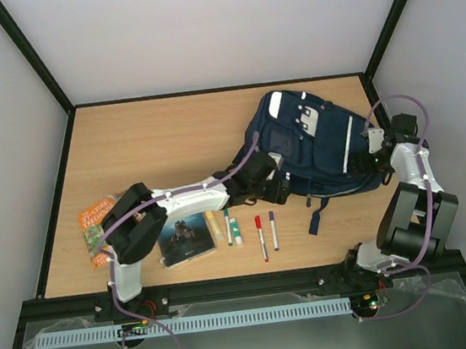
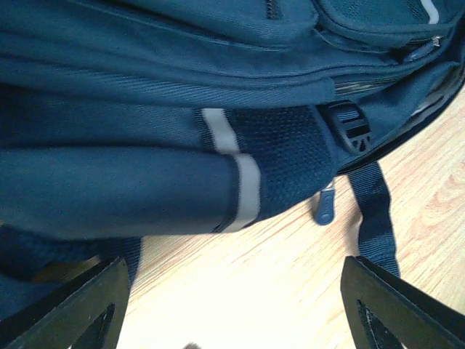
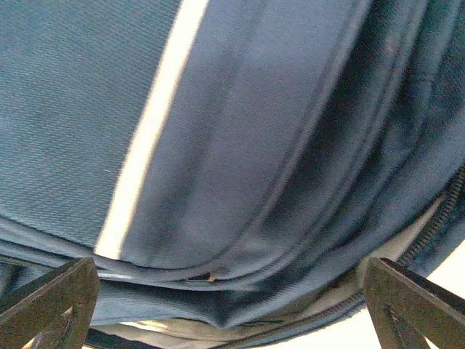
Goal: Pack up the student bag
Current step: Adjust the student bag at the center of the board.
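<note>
The student bag point(image 1: 314, 143) is a navy backpack with white stripes, lying flat at the right centre of the table. My left gripper point(image 1: 277, 186) is at its lower left edge, open and empty. In the left wrist view the gripper point(image 2: 236, 291) hovers over bare wood just short of the bag point(image 2: 145, 174), with a zipper pull point(image 2: 325, 207) and a strap point(image 2: 378, 218) ahead of it. My right gripper point(image 1: 376, 150) is at the bag's right side. In the right wrist view it point(image 3: 232, 291) is open, and the bag point(image 3: 254, 145) fills the frame, with a zipper point(image 3: 429, 225) and grey lining at its lower edge.
Left of the bag lie an orange book point(image 1: 99, 225), a dark book point(image 1: 186, 238), a yellowish ruler point(image 1: 214, 225), a green marker point(image 1: 227, 226), a white stick point(image 1: 236, 231), a red pen point(image 1: 260, 237) and a purple pen point(image 1: 274, 231). A loose strap point(image 1: 316, 215) trails toward the front edge.
</note>
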`<state>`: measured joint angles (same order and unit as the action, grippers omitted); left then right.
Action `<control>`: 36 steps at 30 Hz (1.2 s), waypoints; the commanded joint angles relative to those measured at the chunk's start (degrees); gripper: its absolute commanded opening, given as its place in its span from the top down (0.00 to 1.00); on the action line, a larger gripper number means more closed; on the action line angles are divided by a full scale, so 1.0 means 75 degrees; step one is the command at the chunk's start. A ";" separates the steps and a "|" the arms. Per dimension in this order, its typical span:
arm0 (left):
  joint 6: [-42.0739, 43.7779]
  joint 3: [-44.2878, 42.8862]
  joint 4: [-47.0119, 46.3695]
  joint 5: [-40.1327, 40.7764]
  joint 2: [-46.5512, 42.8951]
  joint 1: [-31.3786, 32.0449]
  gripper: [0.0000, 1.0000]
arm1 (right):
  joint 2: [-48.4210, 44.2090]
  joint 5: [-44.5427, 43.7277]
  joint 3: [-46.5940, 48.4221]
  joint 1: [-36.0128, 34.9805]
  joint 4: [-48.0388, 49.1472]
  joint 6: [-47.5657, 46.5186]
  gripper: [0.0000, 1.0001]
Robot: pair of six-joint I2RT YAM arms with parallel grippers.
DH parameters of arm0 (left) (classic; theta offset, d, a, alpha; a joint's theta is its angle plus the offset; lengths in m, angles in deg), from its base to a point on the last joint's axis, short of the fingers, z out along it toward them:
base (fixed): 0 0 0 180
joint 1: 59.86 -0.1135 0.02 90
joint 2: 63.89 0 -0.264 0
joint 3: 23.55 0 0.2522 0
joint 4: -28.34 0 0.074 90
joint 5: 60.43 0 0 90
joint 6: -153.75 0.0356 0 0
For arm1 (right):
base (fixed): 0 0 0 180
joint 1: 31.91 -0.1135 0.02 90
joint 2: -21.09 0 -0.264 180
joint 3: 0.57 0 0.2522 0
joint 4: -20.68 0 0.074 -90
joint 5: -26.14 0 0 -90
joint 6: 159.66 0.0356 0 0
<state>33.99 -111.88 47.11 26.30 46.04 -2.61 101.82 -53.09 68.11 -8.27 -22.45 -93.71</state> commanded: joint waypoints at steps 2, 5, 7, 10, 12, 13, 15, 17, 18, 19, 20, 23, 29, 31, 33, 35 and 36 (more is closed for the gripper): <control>-0.0440 -0.0731 0.0054 -0.0519 0.0621 0.0162 0.18 | 0.0421 -0.0157 0.0215 0.0399 -0.0536 -0.0534 0.00; -0.0469 -0.1137 0.0237 -0.0502 0.1038 0.0182 0.08 | 0.0511 -0.0220 0.0074 0.0439 -0.0442 -0.0681 0.00; -0.0378 -0.1369 0.0327 -0.0400 0.1251 0.0170 0.02 | 0.0538 -0.0213 -0.0041 0.0450 -0.0373 -0.0914 0.00; -0.0335 -0.1674 0.0536 -0.0273 0.1544 0.0060 0.01 | 0.0511 0.0145 -0.0240 0.0456 -0.0451 -0.1516 0.00; -0.0336 -0.1728 0.0578 -0.0261 0.1663 -0.0064 0.01 | 0.0448 0.0388 -0.0460 0.0449 -0.0405 -0.1856 0.00; -0.0342 -0.1734 0.0584 -0.0246 0.1689 -0.0152 0.01 | 0.0430 0.0496 -0.0563 0.0451 -0.0392 -0.2008 0.00; -0.0330 -0.1731 0.0605 -0.0211 0.1704 -0.0304 0.01 | 0.0516 0.0737 -0.0677 0.0424 -0.0519 -0.2309 0.00; -0.0187 -0.1720 0.0608 -0.0138 0.1702 -0.0482 0.01 | 0.0663 0.1004 -0.0669 0.0389 -0.0859 -0.2508 0.00; -0.0110 -0.1727 0.0630 -0.0068 0.1704 -0.0596 0.01 | 0.0721 0.1164 -0.0688 0.0370 -0.0978 -0.2581 0.00; -0.0034 -0.1744 0.0657 0.0020 0.1718 -0.0734 0.01 | 0.0741 0.1290 -0.0729 0.0319 -0.1048 -0.2621 0.00; 0.0022 -0.1795 0.0697 0.0060 0.1751 -0.0883 0.01 | 0.0738 0.1380 -0.0791 0.0237 -0.1054 -0.2622 0.00; 0.0182 -0.2134 0.0727 0.0092 0.1990 -0.1331 0.01 | 0.0633 0.1433 -0.1056 -0.0351 -0.0944 -0.2344 0.00; 0.0342 -0.4102 0.1736 0.0414 0.3098 -0.1969 0.01 | 0.0485 0.1450 -0.1310 -0.2652 -0.0744 -0.1237 0.00; 0.0453 -0.4214 0.1852 0.0600 0.2897 -0.2008 0.01 | 0.0464 0.1495 -0.1130 -0.3173 -0.0745 -0.0966 0.00; 0.0593 -0.4081 0.1981 0.0807 0.2514 -0.2009 0.01 | 0.0435 0.1774 -0.0809 -0.3415 -0.1098 -0.0962 0.01; 0.0627 -0.3822 0.2134 0.1035 0.2005 -0.1998 0.01 | 0.0324 0.2123 -0.0428 -0.3431 -0.1625 -0.1044 0.02; 0.0618 -0.3622 0.2175 0.1140 0.1736 -0.1991 0.01 | 0.0204 0.2196 -0.0260 -0.3424 -0.1859 -0.1065 0.02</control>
<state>36.83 -140.99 59.42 31.24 67.29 -19.18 105.08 -42.49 61.82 -33.69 -25.71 -103.46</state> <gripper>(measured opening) 0.992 0.987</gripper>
